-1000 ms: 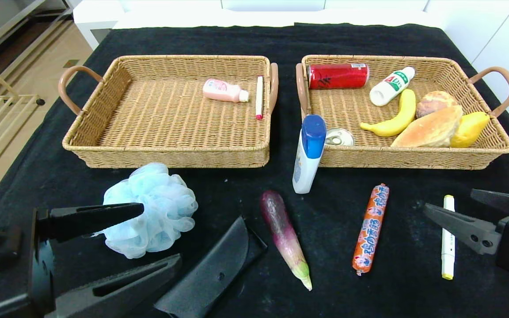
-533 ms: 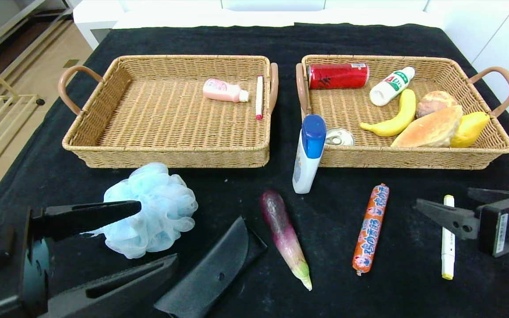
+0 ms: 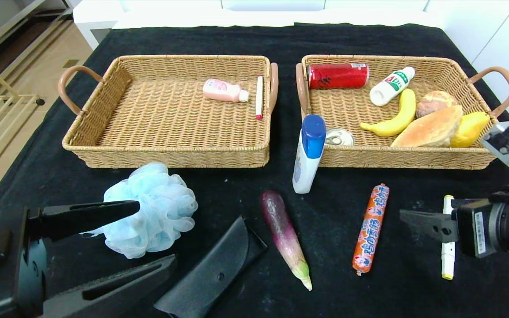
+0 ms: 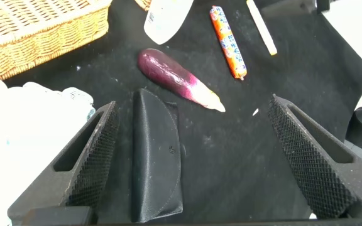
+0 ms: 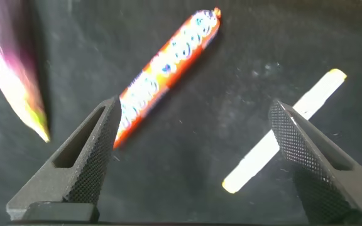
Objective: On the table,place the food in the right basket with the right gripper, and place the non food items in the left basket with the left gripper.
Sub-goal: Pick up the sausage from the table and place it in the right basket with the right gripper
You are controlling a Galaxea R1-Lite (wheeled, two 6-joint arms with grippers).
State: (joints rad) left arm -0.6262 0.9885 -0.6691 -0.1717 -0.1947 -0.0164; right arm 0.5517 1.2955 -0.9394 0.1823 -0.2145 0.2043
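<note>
A: Item one, right gripper point(image 3: 418, 221). Status?

B: Jaws wide apart, nothing held. It hangs low over the tabletop point(image 3: 219, 185) at the right front, between the sausage stick point(image 3: 370, 229) and the white marker point(image 3: 447, 247), partly above the marker. In its own wrist view the sausage stick point(image 5: 165, 78) lies toward one finger and the marker point(image 5: 281, 132) toward the other.

A: Step in hand?

B: By my reading, the approach to a food item, most likely the sausage. Next move calls for centring the jaws across the stick's narrow width and keeping the marker outside them.

A: Item two, left gripper point(image 3: 117, 240).

B: Open, empty, at the left front. Bath pouf point(image 3: 150, 210) just beside its upper finger; glasses case point(image 3: 212, 274) near the lower one. Seen from its wrist, the case point(image 4: 158, 163) sits between the fingers.

A: Remaining stock on the cloth?

B: Eggplant point(image 3: 284, 236) between case and sausage; white bottle point(image 3: 308, 154) upright, blue cap in front of the right basket point(image 3: 413, 159) wall near its corner.

A: Baskets?

B: Right basket crowded toward its right half; open floor shows at the front centre. Left basket point(image 3: 170, 157) largely bare, two small things at its back right.

A: Clearance?

B: The right basket's front wall must be cleared on the way in. The bottle could tip if brushed. Open cloth lies between sausage and eggplant.
</note>
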